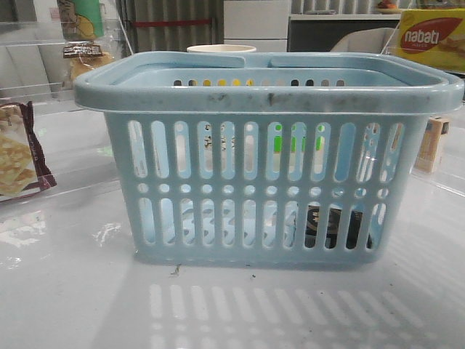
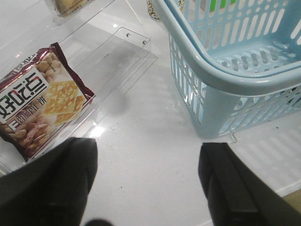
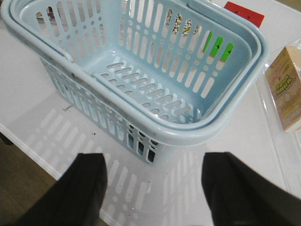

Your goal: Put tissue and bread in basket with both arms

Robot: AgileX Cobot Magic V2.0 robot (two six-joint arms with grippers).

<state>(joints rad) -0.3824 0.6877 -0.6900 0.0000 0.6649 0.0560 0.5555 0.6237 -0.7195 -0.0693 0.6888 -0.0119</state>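
The light blue basket stands in the middle of the table. Its inside is bare in the right wrist view. The bread, golden-brown with a dark label, lies on a clear shelf at the far left; its edge shows in the left wrist view. A small dark shape with a pale ring shows through the basket's lower right slots; it may be the tissue, and I cannot tell where it lies. My left gripper is open and empty over the table, left of the basket. My right gripper is open and empty at the basket's front right corner.
A maroon-edged cracker packet lies on a clear tray at the left. A yellow nabati box stands at the back right. A small pale carton stands right of the basket. The table's front edge is close.
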